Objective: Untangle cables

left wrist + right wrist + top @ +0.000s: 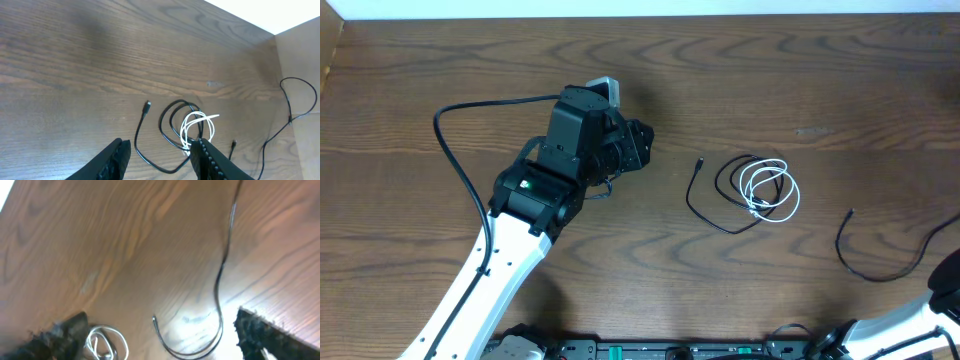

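Where right pincer [160,337] gapes, black cable [218,287] lying on the table far below its fingers [265,335]

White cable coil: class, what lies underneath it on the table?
A looped black cable passes under the white cable, both on the wooden table. In the left wrist view, a left gripper finger hides the coil's lower edge.

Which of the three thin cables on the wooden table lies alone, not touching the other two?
The thin black cable at the right, an open curve. The other black cable and the white coiled cable overlap in the middle.
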### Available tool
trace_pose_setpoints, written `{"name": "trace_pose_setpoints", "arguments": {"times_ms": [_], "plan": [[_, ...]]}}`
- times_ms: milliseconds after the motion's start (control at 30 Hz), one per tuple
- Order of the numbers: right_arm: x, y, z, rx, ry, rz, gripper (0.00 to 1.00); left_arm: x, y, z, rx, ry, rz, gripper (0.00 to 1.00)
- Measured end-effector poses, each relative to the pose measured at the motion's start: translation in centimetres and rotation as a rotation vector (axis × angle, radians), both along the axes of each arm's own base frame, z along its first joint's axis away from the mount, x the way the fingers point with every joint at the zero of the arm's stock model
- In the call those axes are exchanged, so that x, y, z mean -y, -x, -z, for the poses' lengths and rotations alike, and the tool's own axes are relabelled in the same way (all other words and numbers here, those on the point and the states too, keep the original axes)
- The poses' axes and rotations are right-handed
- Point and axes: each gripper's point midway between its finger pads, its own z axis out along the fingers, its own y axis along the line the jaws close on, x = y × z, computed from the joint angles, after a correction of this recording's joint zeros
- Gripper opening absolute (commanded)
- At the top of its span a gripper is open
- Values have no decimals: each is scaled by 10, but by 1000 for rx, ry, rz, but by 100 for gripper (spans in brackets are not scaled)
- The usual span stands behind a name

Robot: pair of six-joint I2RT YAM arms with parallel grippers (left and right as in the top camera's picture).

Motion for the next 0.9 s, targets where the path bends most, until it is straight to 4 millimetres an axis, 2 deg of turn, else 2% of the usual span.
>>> {"name": "trace_pose_setpoints", "arguments": {"times_ms": [133,333,467,633,733,900], "plan": [[-27,5,5,-50,-69,-66,79,0,0,0,0,0,0,45],[-61,21,29,-182,-169,-123,70,0,0,0,0,0,0,45],[-68,31,49,-257,-212,-126,69,0,0,0,0,0,0,45],[-71,54,74,-341,-201,-90,70,0,0,0,0,0,0,45],[-77,69,75,-317,-152,-61,72,0,0,0,0,0,0,45],[-98,104,68,-216,-59,-25,71,0,0,0,-1,0,0,45]]}}
